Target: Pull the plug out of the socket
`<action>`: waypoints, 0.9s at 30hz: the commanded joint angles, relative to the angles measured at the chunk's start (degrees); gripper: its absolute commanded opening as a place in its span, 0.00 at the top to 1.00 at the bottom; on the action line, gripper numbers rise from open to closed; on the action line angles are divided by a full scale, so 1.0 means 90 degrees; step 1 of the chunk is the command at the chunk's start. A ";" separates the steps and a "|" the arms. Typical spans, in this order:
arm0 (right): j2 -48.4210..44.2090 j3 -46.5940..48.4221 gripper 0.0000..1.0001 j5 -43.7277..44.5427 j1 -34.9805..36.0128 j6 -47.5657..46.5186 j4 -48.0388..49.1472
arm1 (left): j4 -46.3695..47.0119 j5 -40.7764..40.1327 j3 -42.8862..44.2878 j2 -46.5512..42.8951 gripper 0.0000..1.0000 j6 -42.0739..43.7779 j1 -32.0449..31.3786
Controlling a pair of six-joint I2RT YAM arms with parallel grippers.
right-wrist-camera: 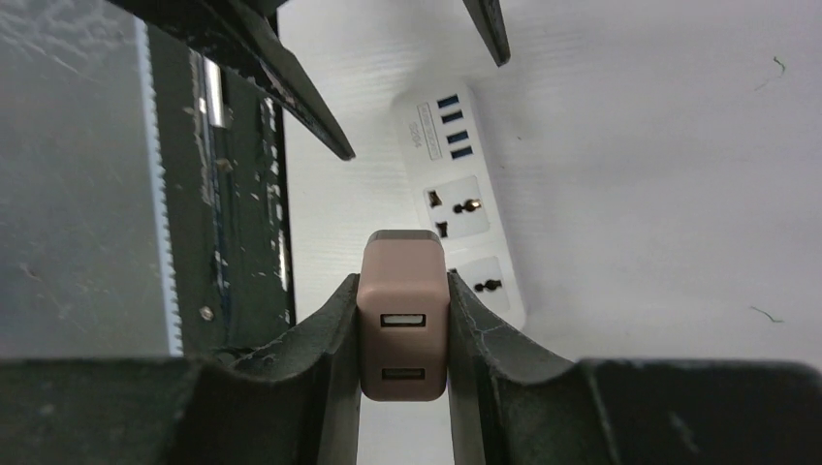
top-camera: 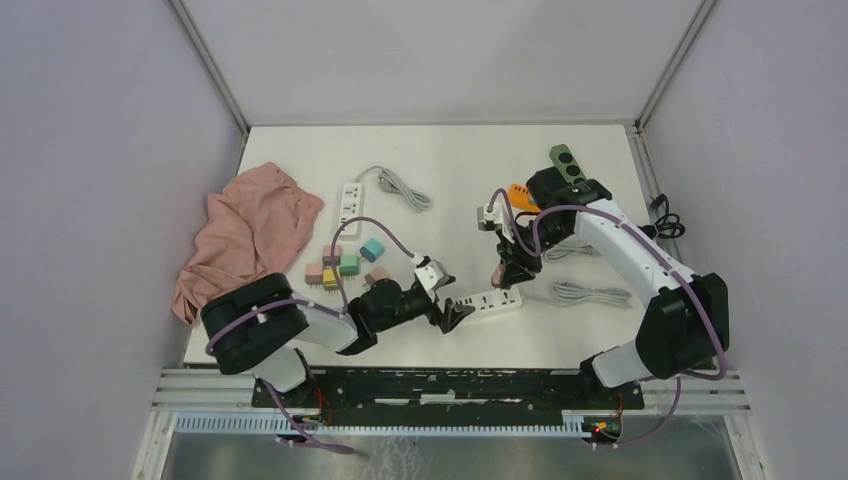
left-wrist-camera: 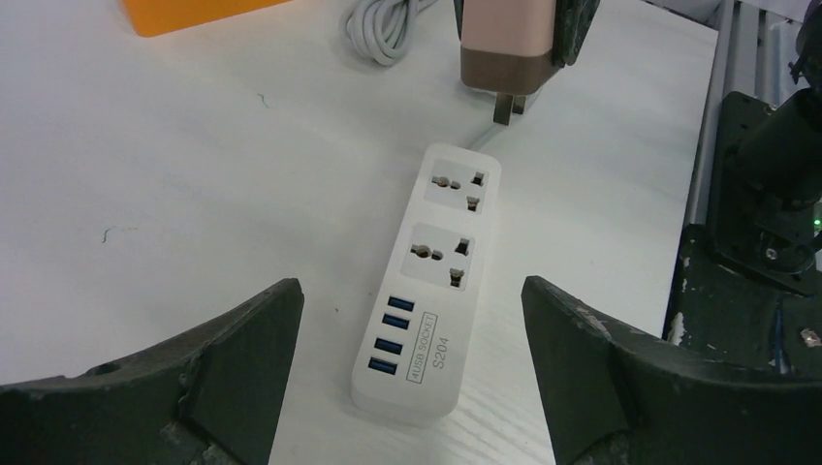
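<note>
A white power strip, the socket (top-camera: 490, 302) (left-wrist-camera: 433, 281) (right-wrist-camera: 465, 208), lies flat near the table's front edge, and both of its outlets show empty. The plug (left-wrist-camera: 504, 44) (right-wrist-camera: 402, 320) is a pinkish-brown USB charger block. It hangs just above the strip's far end with its metal prongs clear of the outlet. My right gripper (top-camera: 507, 268) (right-wrist-camera: 402, 291) is shut on the plug's sides. Straddling the strip's USB end, my left gripper (top-camera: 455, 312) (left-wrist-camera: 407, 291) stands open, its fingers (left-wrist-camera: 242, 358) apart from the strip.
A pink cloth (top-camera: 250, 235) lies at the left, with a second white strip and cord (top-camera: 350, 200) and several coloured plugs (top-camera: 345, 263) beside it. An orange object (top-camera: 520, 195) and a green strip (top-camera: 567, 163) sit behind the right arm. A grey coiled cable (top-camera: 592, 293) lies at right.
</note>
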 commanded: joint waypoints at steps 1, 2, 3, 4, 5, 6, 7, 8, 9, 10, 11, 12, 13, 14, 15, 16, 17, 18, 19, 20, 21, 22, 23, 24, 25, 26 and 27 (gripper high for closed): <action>0.0259 0.0419 1.00 -0.1338 -0.0213 0.0861 -0.0289 | -0.2281 -0.0080 0.0389 -0.1024 0.10 -0.0603 0.0018; 0.0338 0.0424 1.00 -0.1507 -0.0252 0.1019 -0.0283 | -0.2576 -0.0093 0.0411 -0.1262 0.10 -0.0689 0.0015; 0.0404 0.0422 1.00 -0.1650 -0.0305 0.1168 -0.0268 | -0.2873 -0.0116 0.0430 -0.1510 0.10 -0.0781 0.0018; 0.0477 0.0424 1.00 -0.1764 -0.0354 0.1305 -0.0251 | -0.3241 -0.0147 0.0455 -0.1739 0.10 -0.0848 0.0013; 0.0556 0.0416 1.00 -0.1873 -0.0401 0.1444 -0.0236 | -0.3459 -0.0162 0.0478 -0.1976 0.10 -0.0899 0.0016; 0.0630 0.0435 1.00 -0.1949 -0.0439 0.1557 -0.0220 | -0.3651 -0.0192 0.0481 -0.2181 0.10 -0.0959 0.0020; 0.0710 0.0461 1.00 -0.2002 -0.0448 0.1642 -0.0239 | -0.3793 -0.0242 0.0480 -0.2400 0.10 -0.1009 0.0013; 0.0786 0.0510 1.00 -0.2025 -0.0458 0.1666 -0.0296 | -0.3884 -0.0303 0.0482 -0.2588 0.10 -0.1107 0.0019; 0.0875 0.0572 1.00 -0.2061 -0.0469 0.1655 -0.0387 | -0.3920 -0.0381 0.0465 -0.2797 0.09 -0.1207 0.0019; 0.0953 0.0629 1.00 -0.2086 -0.0469 0.1634 -0.0486 | -0.3904 -0.0469 0.0443 -0.2930 0.07 -0.1348 0.0020; 0.1016 0.0658 1.00 -0.2121 -0.0484 0.1614 -0.0553 | -0.3849 -0.0544 0.0421 -0.3025 0.06 -0.1497 0.0019; 0.1078 0.0683 1.00 -0.2137 -0.0480 0.1613 -0.0594 | -0.3791 -0.0634 0.0408 -0.3084 0.05 -0.1639 0.0013; 0.1121 0.0685 1.00 -0.2150 -0.0488 0.1628 -0.0614 | -0.3745 -0.0655 0.0411 -0.3120 0.05 -0.1762 0.0019; 0.1169 0.0690 1.00 -0.2150 -0.0494 0.1658 -0.0612 | -0.3733 -0.0655 0.0430 -0.3139 0.05 -0.1841 0.0021; 0.1207 0.0697 1.00 -0.2131 -0.0498 0.1693 -0.0618 | -0.3738 -0.0651 0.0475 -0.3151 0.05 -0.1930 0.0027; 0.1263 0.0709 1.00 -0.2104 -0.0498 0.1744 -0.0614 | -0.3761 -0.0657 0.0513 -0.3160 0.05 -0.2002 0.0026; 0.1304 0.0730 1.00 -0.2082 -0.0500 0.1808 -0.0636 | -0.3817 -0.0655 0.0588 -0.3170 0.05 -0.2062 0.0023; 0.1346 0.0761 1.00 -0.2073 -0.0504 0.1835 -0.0656 | -0.3920 -0.0658 0.0648 -0.3182 0.05 -0.2105 0.0028; 0.1402 0.0785 1.00 -0.2074 -0.0503 0.1856 -0.0682 | -0.3994 -0.0671 0.0695 -0.3212 0.05 -0.2153 0.0027; 0.1441 0.0804 1.00 -0.2072 -0.0499 0.1847 -0.0718 | -0.4050 -0.0681 0.0728 -0.3246 0.05 -0.2196 0.0021; 0.1481 0.0821 0.99 -0.2077 -0.0501 0.1850 -0.0748 | -0.4091 -0.0698 0.0743 -0.3285 0.05 -0.2235 0.0022; 0.1506 0.0838 0.99 -0.2076 -0.0507 0.1857 -0.0767 | -0.4136 -0.0747 0.0762 -0.3332 0.05 -0.2288 0.0027; 0.1538 0.0850 0.99 -0.2080 -0.0507 0.1870 -0.0775 | -0.4173 -0.0815 0.0771 -0.3405 0.05 -0.2377 0.0021; 0.1573 0.0859 0.99 -0.2091 -0.0514 0.1910 -0.0763 | -0.4210 -0.0906 0.0775 -0.3473 0.04 -0.2492 0.0029; 0.1610 0.0863 0.99 -0.2093 -0.0505 0.1963 -0.0754 | -0.4276 -0.1122 0.0774 -0.3555 0.00 -0.2718 0.0026; 0.1647 0.0867 0.99 -0.2087 -0.0509 0.2012 -0.0740 | -0.4313 -0.1364 0.0744 -0.3650 0.01 -0.2959 0.0019; 0.1685 0.0864 0.99 -0.2095 -0.0508 0.2065 -0.0718 | -0.4309 -0.1542 0.0687 -0.3755 0.01 -0.3106 0.0029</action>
